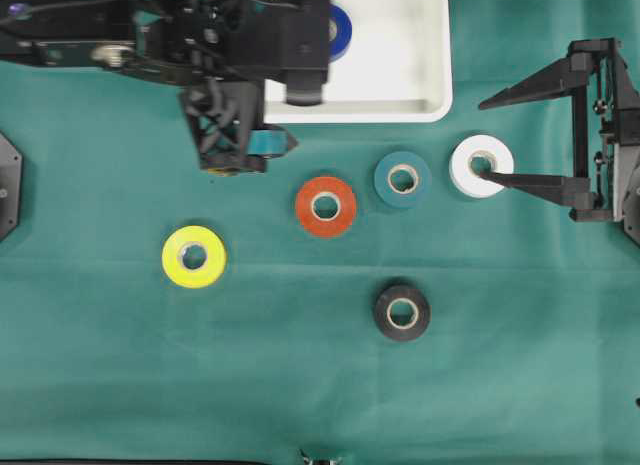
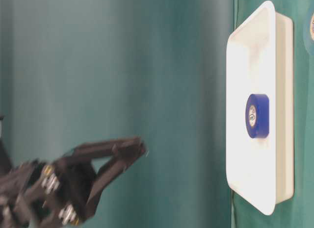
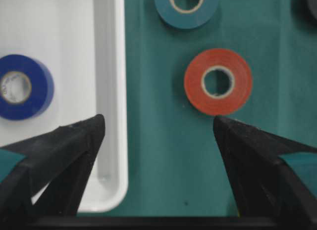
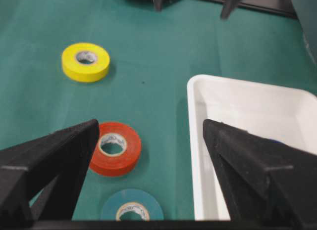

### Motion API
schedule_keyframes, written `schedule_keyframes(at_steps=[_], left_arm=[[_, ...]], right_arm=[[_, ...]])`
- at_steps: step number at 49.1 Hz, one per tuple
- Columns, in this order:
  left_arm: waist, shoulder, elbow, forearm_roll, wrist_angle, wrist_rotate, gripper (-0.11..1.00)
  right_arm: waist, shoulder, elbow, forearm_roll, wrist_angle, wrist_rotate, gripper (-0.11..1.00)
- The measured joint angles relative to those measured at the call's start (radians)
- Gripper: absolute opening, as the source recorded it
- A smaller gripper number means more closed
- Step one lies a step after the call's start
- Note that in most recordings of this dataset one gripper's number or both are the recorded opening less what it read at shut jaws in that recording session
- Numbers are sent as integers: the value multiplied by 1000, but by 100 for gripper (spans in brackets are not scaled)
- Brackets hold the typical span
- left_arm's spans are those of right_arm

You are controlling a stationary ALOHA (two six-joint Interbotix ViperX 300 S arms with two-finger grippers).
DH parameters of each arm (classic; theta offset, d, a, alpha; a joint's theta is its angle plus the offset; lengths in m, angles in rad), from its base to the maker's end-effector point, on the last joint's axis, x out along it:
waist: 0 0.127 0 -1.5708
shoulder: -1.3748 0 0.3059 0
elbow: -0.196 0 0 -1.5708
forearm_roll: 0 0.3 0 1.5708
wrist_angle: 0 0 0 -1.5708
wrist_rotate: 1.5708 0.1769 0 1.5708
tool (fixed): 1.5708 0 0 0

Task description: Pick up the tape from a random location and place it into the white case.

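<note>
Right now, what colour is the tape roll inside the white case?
Blue. The tape roll in the white case shows best in the table-level exterior view.

Right gripper [image 4: 148, 136]: standing wide apart, gripping nothing.
Yellow tape [image 4: 85, 61]: lying far left on green cloth [image 4: 148, 47].
Red tape [image 4: 115, 148]: lying near, between the fingers.
Teal tape [image 4: 132, 209]: showing partly at near edge.
White case [image 4: 198, 156]: sitting right.

So the white case [image 1: 425, 90] is a shallow white tray with rounded corners, sitting flat at the top edge of the desk. There's a blue tape roll [image 1: 341, 32] lying flat inside it. Out on the green cloth, all lying flat: orange [image 1: 326, 206], teal [image 1: 403, 179], white [image 1: 478, 166], yellow [image 1: 194, 256] and black [image 1: 402, 312] rolls, none of them touching.
</note>
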Motion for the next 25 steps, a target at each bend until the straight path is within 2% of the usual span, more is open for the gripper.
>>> schedule_keyframes(at_steps=[7, 17, 25], left_arm=[[-6, -83, 69, 0, -5, -11, 98], [-6, -210, 192, 0, -5, -63, 98], [-6, -325, 285, 0, -6, -64, 98]], right_arm=[[0, 0, -5, 0, 15, -2, 92], [0, 0, -8, 0, 28, 0, 92], [0, 0, -8, 0, 34, -2, 92]])
